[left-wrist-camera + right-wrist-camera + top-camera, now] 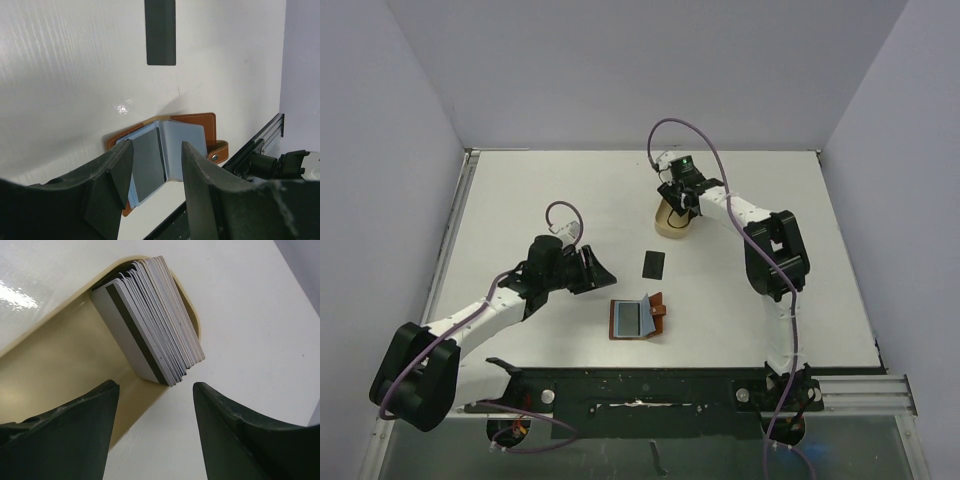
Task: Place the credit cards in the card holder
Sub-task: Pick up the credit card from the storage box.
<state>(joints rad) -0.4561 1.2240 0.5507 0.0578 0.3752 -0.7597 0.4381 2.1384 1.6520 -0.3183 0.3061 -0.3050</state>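
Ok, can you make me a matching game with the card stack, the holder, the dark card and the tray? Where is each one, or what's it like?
Things:
1. card stack
2. holder
3. dark card
4. tray

Clues:
A. lying open on the table
B. tan colour
C. flat on the table, all by itself
D. packed together inside the tray

Pairs: 1-D, 2-A, 3-C, 4-B

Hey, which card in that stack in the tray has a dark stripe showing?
The end card, facing the tray's empty side: its whole grey face and stripe show, while the rest show only edges.
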